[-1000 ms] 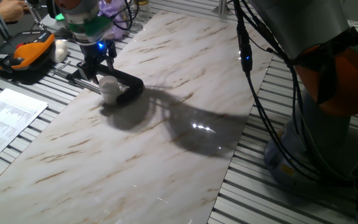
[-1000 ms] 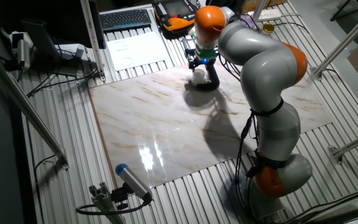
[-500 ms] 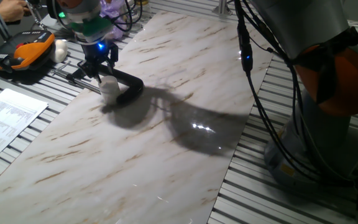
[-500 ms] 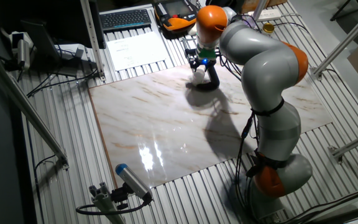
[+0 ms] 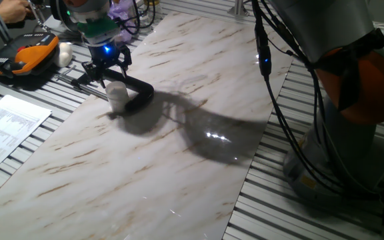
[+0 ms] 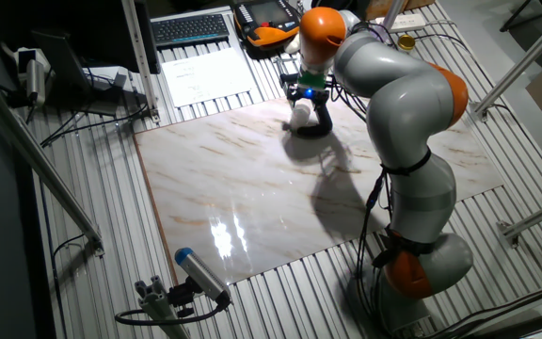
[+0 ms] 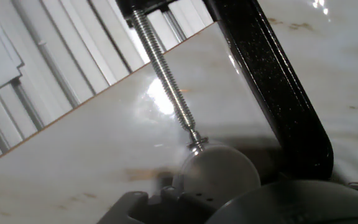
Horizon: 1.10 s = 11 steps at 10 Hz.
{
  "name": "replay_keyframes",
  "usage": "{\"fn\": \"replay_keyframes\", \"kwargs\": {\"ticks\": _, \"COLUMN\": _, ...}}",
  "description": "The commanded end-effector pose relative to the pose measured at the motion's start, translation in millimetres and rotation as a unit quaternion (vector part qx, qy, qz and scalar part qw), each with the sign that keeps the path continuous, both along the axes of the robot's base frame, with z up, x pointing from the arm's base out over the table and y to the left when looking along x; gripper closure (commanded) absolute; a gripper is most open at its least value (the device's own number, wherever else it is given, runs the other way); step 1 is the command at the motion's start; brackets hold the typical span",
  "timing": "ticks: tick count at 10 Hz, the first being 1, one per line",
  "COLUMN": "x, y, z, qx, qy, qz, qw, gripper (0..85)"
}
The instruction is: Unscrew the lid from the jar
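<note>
The jar point(image 5: 118, 99) is small, white and translucent. It stands near the marble slab's far-left edge, pinched in a black C-clamp point(image 5: 139, 93), and also shows in the other fixed view point(image 6: 300, 116). The lid point(image 5: 115, 87) sits on top of the jar. In the hand view it is a pale round disc point(image 7: 219, 171) at the tip of the clamp screw point(image 7: 163, 68). My gripper point(image 5: 107, 71) hangs just above the lid with its fingers spread and nothing in it. It also shows in the other fixed view point(image 6: 307, 94).
The clamp's black arm point(image 7: 278, 93) curves round the jar's right side. An orange-black pendant point(image 5: 25, 57) and a white rounded lump point(image 5: 64, 53) lie off the slab at the far left. A printed sheet point(image 5: 9, 127) lies on the slatted table.
My gripper's fingers were close around the jar's top. They are about as far apart as before and the hand has not lifted. The jar and clamp have not moved.
</note>
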<state>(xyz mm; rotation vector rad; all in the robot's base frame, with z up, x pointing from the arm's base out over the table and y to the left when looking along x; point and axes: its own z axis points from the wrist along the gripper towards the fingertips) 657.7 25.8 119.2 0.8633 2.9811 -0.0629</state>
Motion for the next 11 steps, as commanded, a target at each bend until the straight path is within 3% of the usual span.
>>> {"fn": "replay_keyframes", "kwargs": {"ticks": 1, "x": -0.5, "y": -0.1, "z": -0.3, "qx": 0.004, "qy": -0.001, "qz": -0.752, "qw": 0.6593, "gripper": 17.0}}
{"fn": "replay_keyframes", "kwargs": {"ticks": 2, "x": -0.7, "y": 0.3, "z": -0.9, "qx": 0.005, "qy": -0.003, "qz": -0.759, "qw": 0.6506, "gripper": 17.0}}
{"fn": "replay_keyframes", "kwargs": {"ticks": 3, "x": -1.0, "y": -0.1, "z": -1.8, "qx": 0.011, "qy": -0.002, "qz": -0.777, "qw": 0.63, "gripper": 17.0}}
{"fn": "replay_keyframes", "kwargs": {"ticks": 4, "x": -1.5, "y": -0.3, "z": -3.0, "qx": 0.012, "qy": -0.001, "qz": -0.783, "qw": 0.6215, "gripper": 17.0}}
{"fn": "replay_keyframes", "kwargs": {"ticks": 6, "x": -2.2, "y": -0.7, "z": -4.1, "qx": 0.022, "qy": -0.004, "qz": -0.791, "qw": 0.6112, "gripper": 17.0}}
{"fn": "replay_keyframes", "kwargs": {"ticks": 9, "x": -3.6, "y": -1.0, "z": -6.2, "qx": 0.05, "qy": -0.015, "qz": -0.806, "qw": 0.5896, "gripper": 17.0}}
{"fn": "replay_keyframes", "kwargs": {"ticks": 11, "x": -3.7, "y": -1.1, "z": -6.2, "qx": 0.051, "qy": -0.011, "qz": -0.806, "qw": 0.5896, "gripper": 17.0}}
